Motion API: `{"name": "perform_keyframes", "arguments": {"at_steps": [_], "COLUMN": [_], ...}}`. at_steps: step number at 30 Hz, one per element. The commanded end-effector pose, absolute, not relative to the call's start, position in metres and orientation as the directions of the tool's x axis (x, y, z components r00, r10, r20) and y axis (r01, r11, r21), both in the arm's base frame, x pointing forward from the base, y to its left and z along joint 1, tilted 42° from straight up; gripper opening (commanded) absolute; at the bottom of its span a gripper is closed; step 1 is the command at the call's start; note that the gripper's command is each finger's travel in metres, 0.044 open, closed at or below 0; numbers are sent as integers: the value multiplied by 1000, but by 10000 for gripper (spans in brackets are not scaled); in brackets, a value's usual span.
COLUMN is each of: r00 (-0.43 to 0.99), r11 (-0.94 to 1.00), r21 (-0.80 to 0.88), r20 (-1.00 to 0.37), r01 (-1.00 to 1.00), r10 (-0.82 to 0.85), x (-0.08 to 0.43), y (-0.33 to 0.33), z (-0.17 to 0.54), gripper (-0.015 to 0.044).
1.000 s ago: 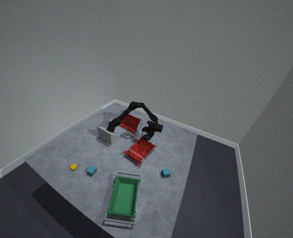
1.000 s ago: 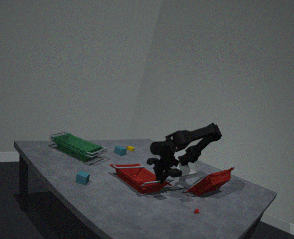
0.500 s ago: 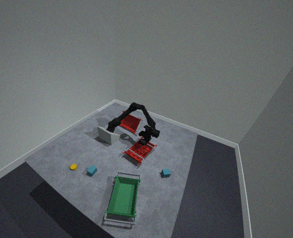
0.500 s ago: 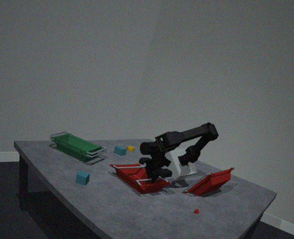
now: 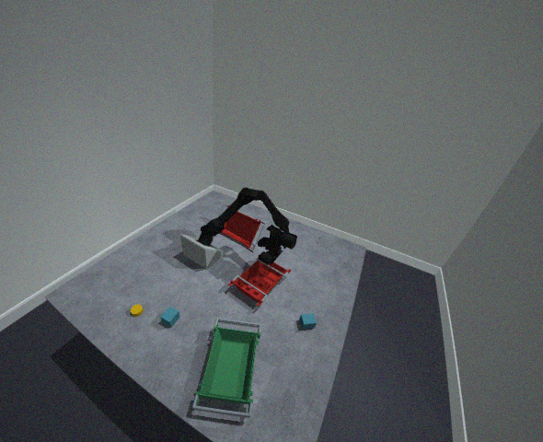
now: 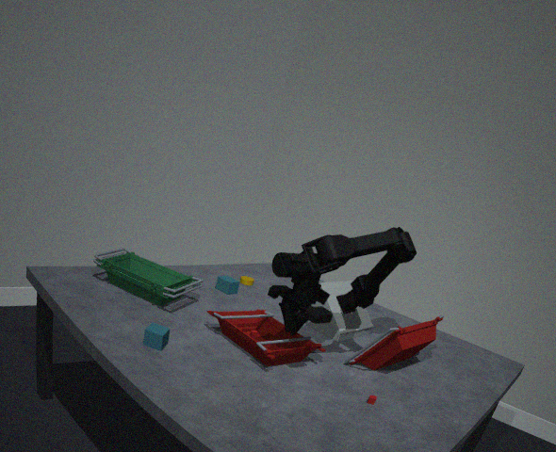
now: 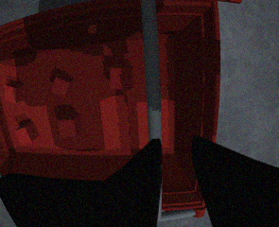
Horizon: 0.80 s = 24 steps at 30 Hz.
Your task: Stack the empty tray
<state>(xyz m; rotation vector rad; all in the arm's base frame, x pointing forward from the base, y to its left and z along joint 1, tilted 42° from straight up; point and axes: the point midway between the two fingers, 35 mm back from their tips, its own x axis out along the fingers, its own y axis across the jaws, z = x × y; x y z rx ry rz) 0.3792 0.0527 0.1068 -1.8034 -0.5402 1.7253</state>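
Observation:
The loaded red tray (image 5: 247, 291) (image 6: 241, 342) (image 7: 216, 71) stands level with small red blocks (image 7: 60, 86) inside. Its far bar (image 5: 251, 285) (image 6: 243, 315) lies inward across the top. The other bar (image 5: 275, 270) (image 6: 286, 342) (image 7: 150, 61) is also over the opening, inside its end rim. My gripper (image 5: 265, 260) (image 6: 291, 331) (image 7: 176, 146) is slightly open and empty, low over that end; in the wrist view one fingertip is against or close beside this bar, which is not between the fingers. The empty red tray (image 5: 243, 226) (image 6: 400, 344) sits tilted near the arm's base.
A green tray (image 5: 228, 364) (image 6: 146, 274) with its bars out stands farther off. Two blue blocks (image 5: 169, 317) (image 5: 307, 320) and a yellow disc (image 5: 136, 309) (image 6: 246, 281) lie around. A small red block (image 6: 371, 399) lies on the table. A pale angular object (image 5: 198, 251) stands by the arm's base.

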Motion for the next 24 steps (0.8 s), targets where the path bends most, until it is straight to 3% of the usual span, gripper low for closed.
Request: {"name": "perform_keyframes", "arguments": {"at_steps": [1,15,18,24], "r00": [82,82,82,82], "r11": [-750,-750,-750,-750], "r21": [-654,-654,-654,-654], "r20": [-757,-757,-757,-757], "r01": [-103,-103,-103,-103], "r10": [649,649,649,649], "x": [379,379,379,379], "y": [52,52,52,52], "z": [106,106,106,106], "gripper": [84,84,5,0]}}
